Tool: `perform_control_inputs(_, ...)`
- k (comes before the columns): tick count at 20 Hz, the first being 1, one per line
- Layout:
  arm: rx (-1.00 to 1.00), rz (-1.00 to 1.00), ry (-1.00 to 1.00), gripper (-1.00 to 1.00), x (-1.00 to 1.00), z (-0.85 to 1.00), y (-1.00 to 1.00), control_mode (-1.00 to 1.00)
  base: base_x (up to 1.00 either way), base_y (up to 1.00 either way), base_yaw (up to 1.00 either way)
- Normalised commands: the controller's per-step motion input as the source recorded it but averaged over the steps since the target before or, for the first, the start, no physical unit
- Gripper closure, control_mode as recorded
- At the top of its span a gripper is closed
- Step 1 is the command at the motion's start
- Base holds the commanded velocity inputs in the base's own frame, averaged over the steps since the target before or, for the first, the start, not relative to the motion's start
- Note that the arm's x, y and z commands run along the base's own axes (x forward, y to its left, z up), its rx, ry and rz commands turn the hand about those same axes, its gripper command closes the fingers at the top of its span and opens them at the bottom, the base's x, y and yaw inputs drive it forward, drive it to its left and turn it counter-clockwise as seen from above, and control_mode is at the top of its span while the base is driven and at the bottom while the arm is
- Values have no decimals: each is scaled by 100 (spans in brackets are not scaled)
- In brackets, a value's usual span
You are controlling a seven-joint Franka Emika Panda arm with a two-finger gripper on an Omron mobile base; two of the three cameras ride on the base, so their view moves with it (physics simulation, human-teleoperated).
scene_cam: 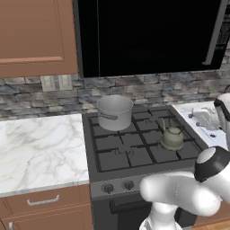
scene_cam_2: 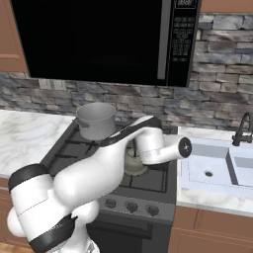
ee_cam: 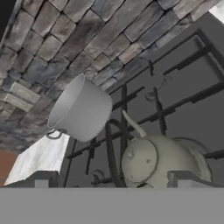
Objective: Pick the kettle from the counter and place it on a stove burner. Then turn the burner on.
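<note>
Just beyond your jaws, between the two fingertips as the hand view looks along them, sits the kettle [ee_cam: 164, 164]. It already stands on the stove burner [scene_cam: 173, 146] at the right of the cooktop [scene_cam: 141, 146], on the black grate, upright, well away from the marble table [scene_cam: 38, 150]. Your gripper [ee_cam: 113, 181] has its jaws spread wide with nothing between them; the tips stand to either side of the kettle's body without touching it, as far as the hand view shows.

Should you need to shift it, treat it as a stiff metal shell, probably light if empty, though you cannot tell what is inside. Its rounded, smooth sides will likely slip under flat pads, so take hold of the thin black handle [ee_cam: 111, 151] arching over the lid, off toward the left jaw. The wire is narrow, so close squarely across it or it may swing and tip the body. Keep clear of the short spout.

Ahead of the jaws, further along the grate and to their left, stands the steel pot [ee_cam: 81, 109] near the stone wall [ee_cam: 65, 39]; leave it alone.

With the kettle placed, the burner's knob [scene_cam: 129, 184] on the front panel looks like your next concern.
</note>
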Motion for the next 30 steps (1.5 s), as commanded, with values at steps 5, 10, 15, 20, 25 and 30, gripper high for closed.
perform_control_inputs(5,-25,0,0,-100,-100,0,-11,-100,0,0,0)
perform_control_inputs(10,-24,-2,5,-100,-100,0,0,-100,0,0,0)
perform_control_inputs(15,-20,-3,13,-100,-70,-1,0,-100,0,0,0)
perform_control_inputs(20,0,0,0,-100,0,0,0,-100,0,0,0)
perform_control_inputs(25,0,0,0,-100,-1,-2,0,-100,0,0,0)
perform_control_inputs(30,0,0,0,-100,-14,-17,0,-100,0,0,0)
